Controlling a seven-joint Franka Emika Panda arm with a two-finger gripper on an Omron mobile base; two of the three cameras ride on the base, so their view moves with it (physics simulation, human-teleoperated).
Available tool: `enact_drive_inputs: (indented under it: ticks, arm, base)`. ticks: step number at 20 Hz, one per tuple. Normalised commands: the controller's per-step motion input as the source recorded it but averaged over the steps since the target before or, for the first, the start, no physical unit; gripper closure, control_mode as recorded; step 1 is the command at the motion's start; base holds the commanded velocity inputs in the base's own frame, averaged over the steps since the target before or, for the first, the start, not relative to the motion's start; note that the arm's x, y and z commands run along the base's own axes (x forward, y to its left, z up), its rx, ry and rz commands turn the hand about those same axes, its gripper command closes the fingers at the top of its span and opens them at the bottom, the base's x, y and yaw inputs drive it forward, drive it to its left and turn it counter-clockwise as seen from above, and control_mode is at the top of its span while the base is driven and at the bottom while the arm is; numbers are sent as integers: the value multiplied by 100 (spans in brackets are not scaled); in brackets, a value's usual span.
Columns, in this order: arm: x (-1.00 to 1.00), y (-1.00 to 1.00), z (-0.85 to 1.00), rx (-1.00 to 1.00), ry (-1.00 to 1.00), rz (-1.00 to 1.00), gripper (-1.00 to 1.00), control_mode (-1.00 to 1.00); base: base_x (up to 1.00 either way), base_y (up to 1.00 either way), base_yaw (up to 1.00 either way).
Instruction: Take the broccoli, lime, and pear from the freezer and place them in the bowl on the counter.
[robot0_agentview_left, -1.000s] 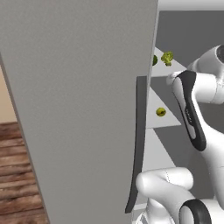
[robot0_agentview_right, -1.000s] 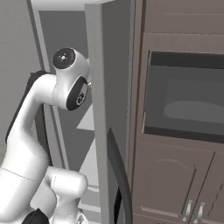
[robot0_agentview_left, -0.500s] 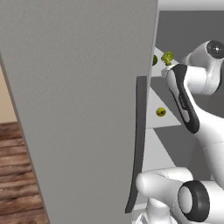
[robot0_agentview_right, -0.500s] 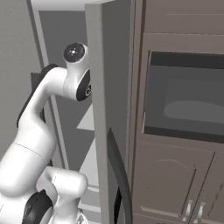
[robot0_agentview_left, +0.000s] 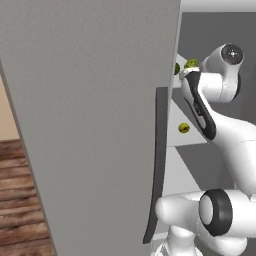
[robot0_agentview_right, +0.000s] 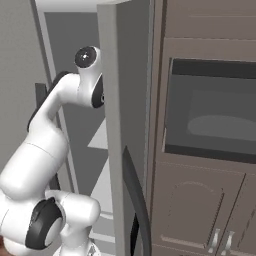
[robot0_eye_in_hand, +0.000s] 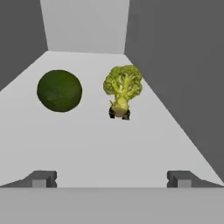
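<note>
In the hand view, the broccoli (robot0_eye_in_hand: 123, 87) stands on a pale freezer shelf (robot0_eye_in_hand: 109, 144), just right of centre. The lime (robot0_eye_in_hand: 59, 90), a dark green ball, lies to its left. My gripper (robot0_eye_in_hand: 111, 179) is open, short of both and touching neither, with the broccoli ahead between its fingertips (robot0_eye_in_hand: 41, 178). In the left base view, the broccoli (robot0_agentview_left: 191, 64) and the lime (robot0_agentview_left: 176, 69) peek out past the freezer door (robot0_agentview_left: 90, 125) beside my wrist. The pear (robot0_agentview_left: 183, 128) sits on the shelf below. The bowl and the counter are out of view.
The open freezer door with its long dark handle (robot0_agentview_left: 157, 165) stands close on my left. Grey freezer walls (robot0_eye_in_hand: 175, 65) box in the shelf on both sides. Dark brown cabinets with a built-in oven (robot0_agentview_right: 215, 110) stand to the right of the freezer.
The arm has lifted and reached further into the freezer toward the upper shelf. The jaws have stayed open, and the fruit and broccoli have not moved.
</note>
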Motion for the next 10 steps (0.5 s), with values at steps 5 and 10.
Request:
enact_drive_inputs:
  ticks: [5, 10]
  arm:
    - [54, -6, 7, 1, 0, -9, -100, -100]
    - [52, -13, 1, 0, 0, -2, -100, -100]
  base:
    - [0, 0, 0]
    - [0, 0, 0]
